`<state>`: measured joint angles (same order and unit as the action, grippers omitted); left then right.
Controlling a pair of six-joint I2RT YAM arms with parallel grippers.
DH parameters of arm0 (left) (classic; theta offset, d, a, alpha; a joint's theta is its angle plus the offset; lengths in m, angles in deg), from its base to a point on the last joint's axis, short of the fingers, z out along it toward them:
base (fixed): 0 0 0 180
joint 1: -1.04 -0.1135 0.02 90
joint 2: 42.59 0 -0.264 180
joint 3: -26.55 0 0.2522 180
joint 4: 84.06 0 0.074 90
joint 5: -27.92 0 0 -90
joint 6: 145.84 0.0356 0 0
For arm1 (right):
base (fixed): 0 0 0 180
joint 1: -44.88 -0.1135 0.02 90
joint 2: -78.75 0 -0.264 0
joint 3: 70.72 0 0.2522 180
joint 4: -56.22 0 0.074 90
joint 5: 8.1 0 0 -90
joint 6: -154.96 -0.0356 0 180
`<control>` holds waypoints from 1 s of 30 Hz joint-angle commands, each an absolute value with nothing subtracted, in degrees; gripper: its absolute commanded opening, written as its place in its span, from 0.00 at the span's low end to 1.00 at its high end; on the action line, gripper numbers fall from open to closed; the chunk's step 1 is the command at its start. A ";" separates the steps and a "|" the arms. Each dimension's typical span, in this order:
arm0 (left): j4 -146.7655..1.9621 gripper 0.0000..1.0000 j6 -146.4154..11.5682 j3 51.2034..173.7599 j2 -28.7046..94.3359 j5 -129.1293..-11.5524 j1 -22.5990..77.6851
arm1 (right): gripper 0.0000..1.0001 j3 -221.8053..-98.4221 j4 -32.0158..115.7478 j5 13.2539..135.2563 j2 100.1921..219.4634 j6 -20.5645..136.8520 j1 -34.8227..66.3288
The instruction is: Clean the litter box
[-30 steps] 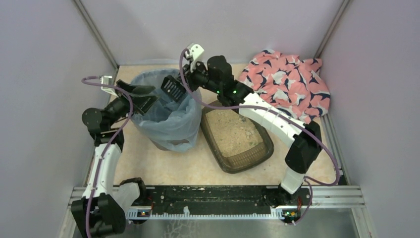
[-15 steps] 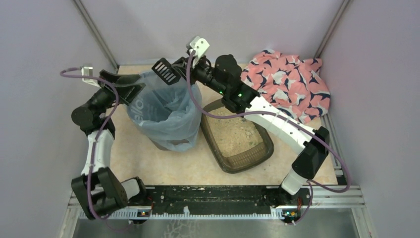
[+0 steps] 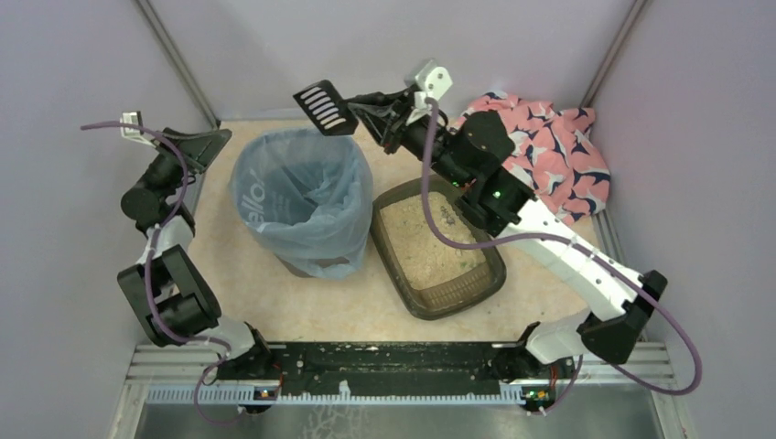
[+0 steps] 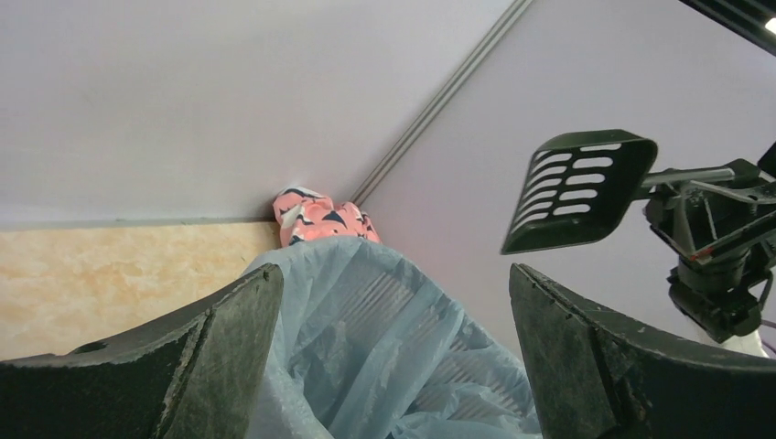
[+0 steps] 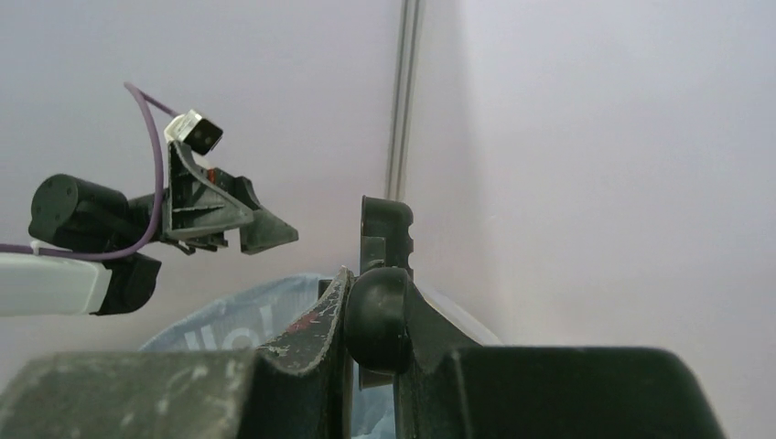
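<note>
While the right end effector [image 3: 373, 103] hangs high near the back wall, the shallow dark brown rectangular plastic litter box [image 3: 455, 294] lies on the beige marbled bench [image 3: 302, 309] below it and nearer the arm bases. The box is partly under the right forearm, with pale beige granular litter [image 3: 423, 245] across its floor. Touching or just beside the box, below and left of that end effector, stands the round bin lined with a translucent blue plastic bag [image 3: 274, 229].

The right end effector [image 5: 371, 315] is closed on the thin handle of a small black slotted plastic scoop [image 3: 325, 107]. The scoop's blade juts out to the end effector's left, raised above the far rim of the bin. To the right of the end effector, a crumpled pink cloth with a navy and white print [image 3: 544, 151] fills the back corner.

The left end effector [image 3: 209, 142] sits left of the bin and apart from it. In the left wrist view its fingers [image 4: 229, 338] are spread wide with nothing gripped, and the blue bag shows beyond the gap.
</note>
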<state>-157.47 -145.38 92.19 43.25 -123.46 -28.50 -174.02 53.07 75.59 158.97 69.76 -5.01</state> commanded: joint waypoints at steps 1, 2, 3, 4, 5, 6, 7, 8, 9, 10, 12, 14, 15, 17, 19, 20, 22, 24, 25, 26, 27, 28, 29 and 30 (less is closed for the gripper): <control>-168.84 0.99 -145.23 95.70 42.46 -121.15 -28.87 | 0.00 -171.57 55.12 80.78 151.75 69.57 -4.95; -169.50 0.99 -146.12 96.74 43.36 -121.11 -28.88 | 0.00 -170.49 54.26 82.39 150.48 69.30 -4.65; -170.53 0.99 -147.27 97.96 44.20 -121.06 -28.89 | 0.00 -169.15 53.11 84.68 149.29 68.71 -4.17; -172.31 0.99 -148.94 99.23 45.39 -121.18 -28.93 | 0.00 -167.68 52.00 86.35 147.99 68.05 -3.46; -172.93 0.99 -150.37 100.41 46.48 -121.27 -28.86 | 0.00 -165.66 51.01 87.86 146.55 67.64 -2.75; -172.97 0.99 -151.08 101.06 47.12 -121.36 -28.86 | 0.00 -163.44 50.11 89.28 144.93 67.41 -1.49; -173.02 0.99 -150.96 100.97 47.24 -121.20 -28.88 | 0.00 -161.05 49.43 90.60 143.27 67.18 -0.52; -173.00 0.99 -150.60 100.24 47.06 -121.26 -28.79 | 0.00 -158.55 48.76 92.15 141.41 66.71 0.46; -172.93 0.99 -150.04 99.54 46.63 -121.74 -28.64 | 0.00 -155.97 47.92 93.17 139.09 66.31 1.37; -172.88 0.99 -149.64 99.00 46.20 -122.00 -28.55 | 0.00 -153.47 46.86 93.98 137.48 66.16 2.12; -172.96 0.99 -149.30 97.99 45.43 -121.96 -28.28 | 0.00 -149.26 43.41 96.44 134.58 66.09 2.51; -172.98 0.99 -149.28 97.59 45.04 -122.08 -27.85 | 0.00 -145.19 39.78 97.65 132.11 65.78 2.54; -172.92 0.99 -149.38 97.39 44.79 -122.16 -27.61 | 0.00 -142.94 38.39 98.04 131.21 65.44 2.56; -172.92 0.99 -149.34 97.12 44.51 -122.13 -26.97 | 0.00 -138.52 35.79 99.05 129.98 63.93 2.52; -172.89 0.99 -149.18 97.16 44.31 -122.39 -25.89 | 0.00 -134.57 33.88 100.34 129.22 62.51 2.56; -172.90 0.99 -149.10 97.18 44.30 -122.50 -25.20 | 0.00 -133.36 33.27 101.10 128.93 62.05 2.54; -172.90 0.99 -149.04 97.26 44.21 -122.63 -23.78 | 0.00 -131.81 32.24 102.89 128.95 61.62 2.54; -172.83 0.99 -148.74 97.41 44.04 -122.55 -22.54 | 0.00 -131.99 30.15 105.61 130.03 61.28 2.52; -172.55 0.99 -148.50 97.55 44.06 -122.70 -22.10 | 0.00 -132.29 29.17 106.54 130.88 61.27 2.54; -171.93 0.99 -147.81 97.87 44.00 -123.31 -21.54 | 0.00 -132.69 27.97 107.68 131.87 61.27 2.52; -170.24 0.99 -146.46 98.26 43.75 -124.01 -21.02 | 0.00 -132.87 26.91 108.97 132.84 61.45 2.52; -168.33 0.99 -144.99 98.47 43.45 -124.38 -20.42 | 0.00 -132.72 26.27 110.16 133.65 61.71 2.56; -166.80 0.99 -143.66 98.45 43.00 -124.66 -20.05 | 0.00 -132.24 26.24 111.04 134.26 61.89 2.54; -165.60 0.99 -142.55 98.30 42.54 -124.73 -19.74 | 0.00 -131.65 26.50 111.55 134.42 62.09 2.50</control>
<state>-158.39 -147.30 97.48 45.24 -123.03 -20.87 -130.54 27.00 105.38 133.03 62.28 2.58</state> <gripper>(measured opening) 0.987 0.146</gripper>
